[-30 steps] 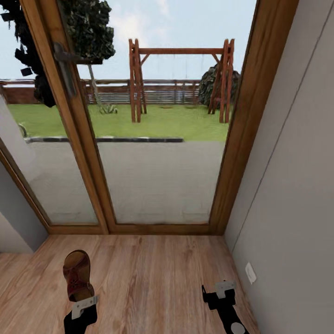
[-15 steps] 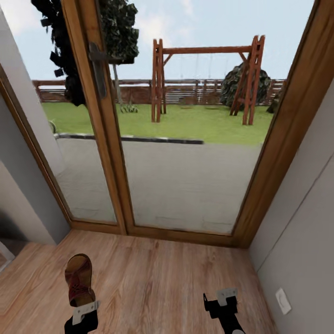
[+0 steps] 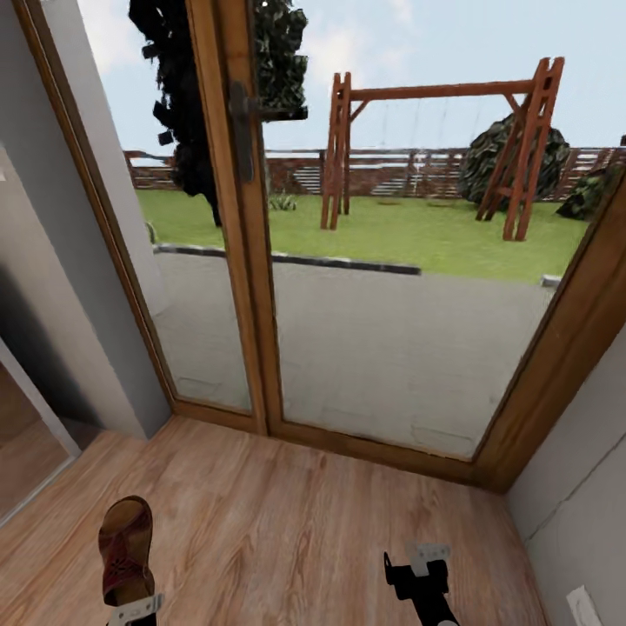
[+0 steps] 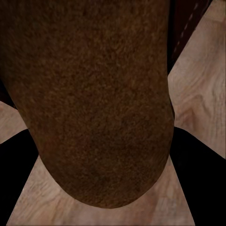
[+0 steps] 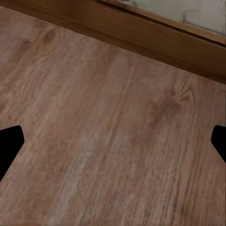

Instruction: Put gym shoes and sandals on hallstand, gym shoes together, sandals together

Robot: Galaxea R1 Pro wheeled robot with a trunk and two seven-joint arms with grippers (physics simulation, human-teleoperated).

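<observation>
One sandal [image 3: 126,549] between left pincer [image 3: 132,609] fingers

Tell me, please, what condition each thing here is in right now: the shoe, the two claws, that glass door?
Brown leather sandal: held off the wood-plank floor, toe pointing away from the robot.
Left gripper: shut on the sandal.
Right gripper: open, empty, over the floor.
Wood-framed glass door: closed, its dark handle level.
</observation>
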